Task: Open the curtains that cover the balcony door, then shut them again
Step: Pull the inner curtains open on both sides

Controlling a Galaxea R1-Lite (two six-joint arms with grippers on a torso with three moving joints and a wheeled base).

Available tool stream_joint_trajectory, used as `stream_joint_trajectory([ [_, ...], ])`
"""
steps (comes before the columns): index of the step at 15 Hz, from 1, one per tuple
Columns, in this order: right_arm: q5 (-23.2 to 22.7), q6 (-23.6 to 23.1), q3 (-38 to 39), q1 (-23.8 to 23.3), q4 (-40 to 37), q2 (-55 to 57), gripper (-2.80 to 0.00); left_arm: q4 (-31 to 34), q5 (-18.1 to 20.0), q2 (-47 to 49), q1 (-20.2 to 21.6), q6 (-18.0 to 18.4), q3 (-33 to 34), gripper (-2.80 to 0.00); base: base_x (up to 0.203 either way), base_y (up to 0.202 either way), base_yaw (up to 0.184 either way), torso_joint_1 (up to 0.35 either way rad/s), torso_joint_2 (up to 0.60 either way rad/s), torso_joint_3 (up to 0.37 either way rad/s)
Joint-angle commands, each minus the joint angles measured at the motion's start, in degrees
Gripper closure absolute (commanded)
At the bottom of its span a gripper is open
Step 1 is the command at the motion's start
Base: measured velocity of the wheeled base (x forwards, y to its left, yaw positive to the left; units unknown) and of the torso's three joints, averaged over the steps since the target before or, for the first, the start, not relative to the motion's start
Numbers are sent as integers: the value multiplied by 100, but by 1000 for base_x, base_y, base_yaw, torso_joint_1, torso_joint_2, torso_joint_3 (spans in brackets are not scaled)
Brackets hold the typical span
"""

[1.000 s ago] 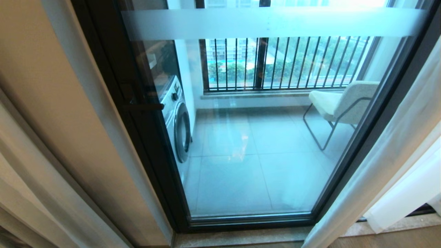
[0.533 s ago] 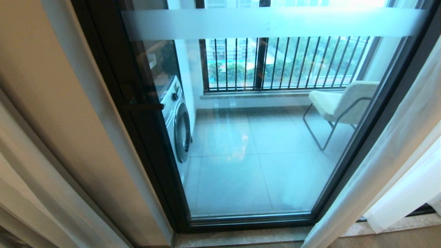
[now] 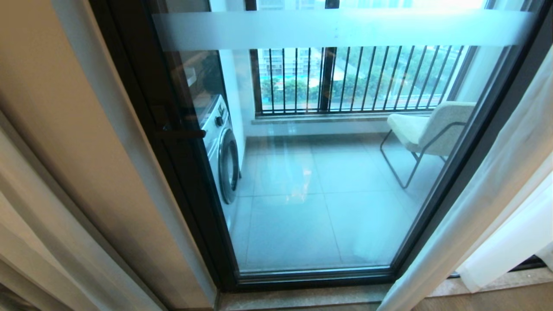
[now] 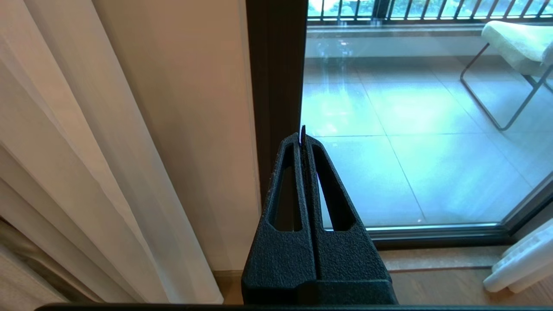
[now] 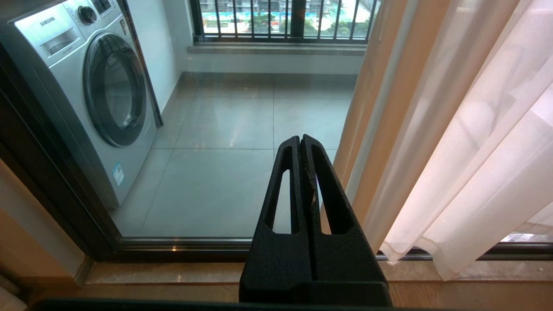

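The balcony door (image 3: 324,207) stands uncovered in the middle of the head view, its dark frame (image 3: 173,142) on the left and a frosted band (image 3: 337,28) across the pane. A sheer white curtain (image 3: 484,203) hangs bunched at the right, and another pale panel (image 3: 34,242) at the lower left. Neither gripper shows in the head view. In the left wrist view my left gripper (image 4: 302,131) is shut and empty, pointing at the door frame, with sheer curtain folds (image 4: 65,151) beside it. My right gripper (image 5: 300,138) is shut and empty before the glass, next to the right curtain (image 5: 475,172).
Behind the glass stand a washing machine (image 3: 222,151) on the left, a pale chair (image 3: 427,129) on the right and a black railing (image 3: 354,77) at the back. A stone threshold (image 3: 302,298) runs under the door. A beige wall strip (image 4: 194,129) flanks the frame.
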State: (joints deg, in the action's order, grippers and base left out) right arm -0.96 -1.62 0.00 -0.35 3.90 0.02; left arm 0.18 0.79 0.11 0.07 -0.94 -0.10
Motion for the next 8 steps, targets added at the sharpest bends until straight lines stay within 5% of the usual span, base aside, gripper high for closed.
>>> stream_joint_trajectory([
  [1,-9,-5,0,0,5,-2,0,-1,0,-2,1,-3,1,0,0,0,0,0,0,0],
  [8,-9,-5,0,0,5,-2,0,-1,-11,-2,1,-73,1,0,0,0,0,0,0,0],
])
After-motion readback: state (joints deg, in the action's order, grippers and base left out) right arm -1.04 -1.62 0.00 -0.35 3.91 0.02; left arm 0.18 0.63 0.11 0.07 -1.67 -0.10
